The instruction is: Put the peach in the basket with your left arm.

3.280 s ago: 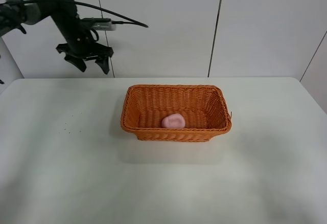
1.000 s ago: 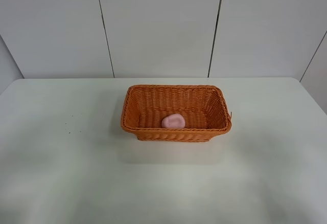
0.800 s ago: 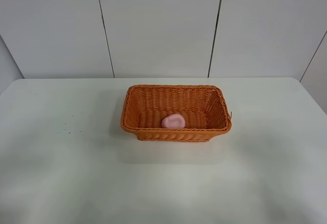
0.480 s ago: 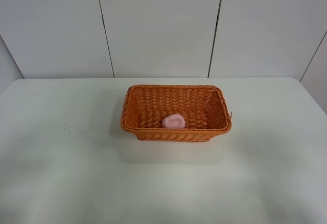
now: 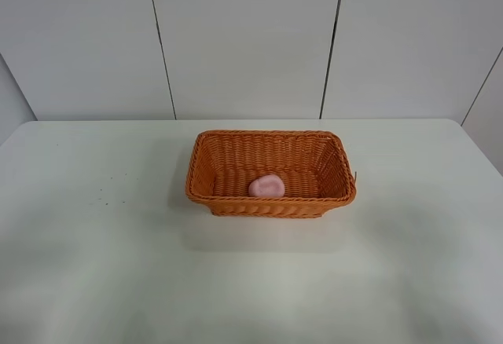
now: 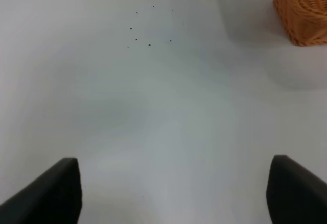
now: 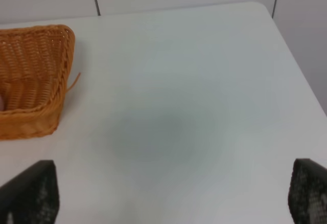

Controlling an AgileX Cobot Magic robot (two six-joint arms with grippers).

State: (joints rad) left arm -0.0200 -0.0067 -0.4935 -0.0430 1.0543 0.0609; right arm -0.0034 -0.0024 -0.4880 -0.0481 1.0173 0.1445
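Observation:
The pink peach [image 5: 266,186] lies inside the orange-brown wicker basket [image 5: 204,159], near its front wall, in the exterior high view. No arm shows in that view. In the left wrist view my left gripper [image 6: 176,193] is open and empty over bare table, its two black fingertips [image 6: 48,193] far apart; a corner of the basket [image 6: 301,9] shows well away from it. In the right wrist view my right gripper [image 7: 171,196] is open and empty, with the basket's end [image 7: 38,75] to one side. The peach is out of sight in the left wrist view, but a sliver of it shows at the left edge of the right wrist view.
The white table [image 5: 94,242] carries a few dark specks [image 5: 102,195] left of the basket, also seen in the left wrist view [image 6: 148,29]. A white panelled wall [image 5: 251,38] stands behind the table. The table's right edge [image 7: 301,75] shows in the right wrist view.
The left arm, raised at the far left 3.3 s ago, has left the exterior high view. Peach and basket have not moved over the last second.

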